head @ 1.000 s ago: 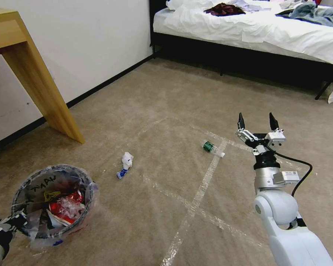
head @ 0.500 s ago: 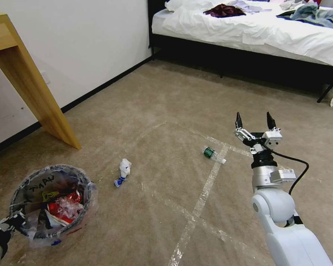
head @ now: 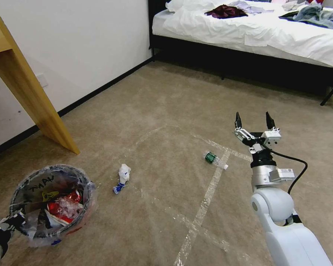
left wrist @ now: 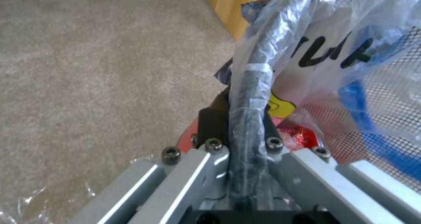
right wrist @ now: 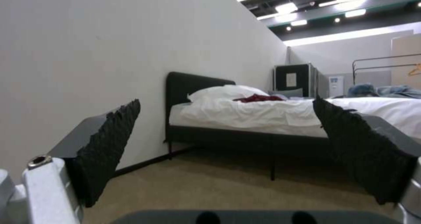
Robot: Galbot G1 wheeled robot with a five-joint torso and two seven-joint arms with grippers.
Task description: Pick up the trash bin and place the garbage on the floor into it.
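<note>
The trash bin [head: 51,201], round and lined with a crinkled clear bag with black writing, hangs at the lower left with red and yellow litter inside. My left gripper [head: 14,221] is shut on its near rim; the left wrist view shows my left gripper [left wrist: 240,132] clamped on the bag-wrapped rim [left wrist: 252,86]. Two pieces of garbage lie on the floor [head: 166,107]: a crumpled white and blue piece [head: 122,177] and a green-labelled bottle [head: 212,159]. My right gripper [head: 253,120] is held open above the carpet, right of the bottle; the right wrist view has it [right wrist: 228,151] facing the bed.
A slanted wooden table leg [head: 37,107] stands at the left by the white wall. A bed [head: 255,33] with a black frame and strewn clothes spans the back. Shiny tape lines [head: 205,207] cross the carpet between the garbage and my right arm.
The whole head view has shifted: the camera has moved, so the table leg sits further left and the garbage a little lower. Both grippers keep their pose; the bin stays held.
</note>
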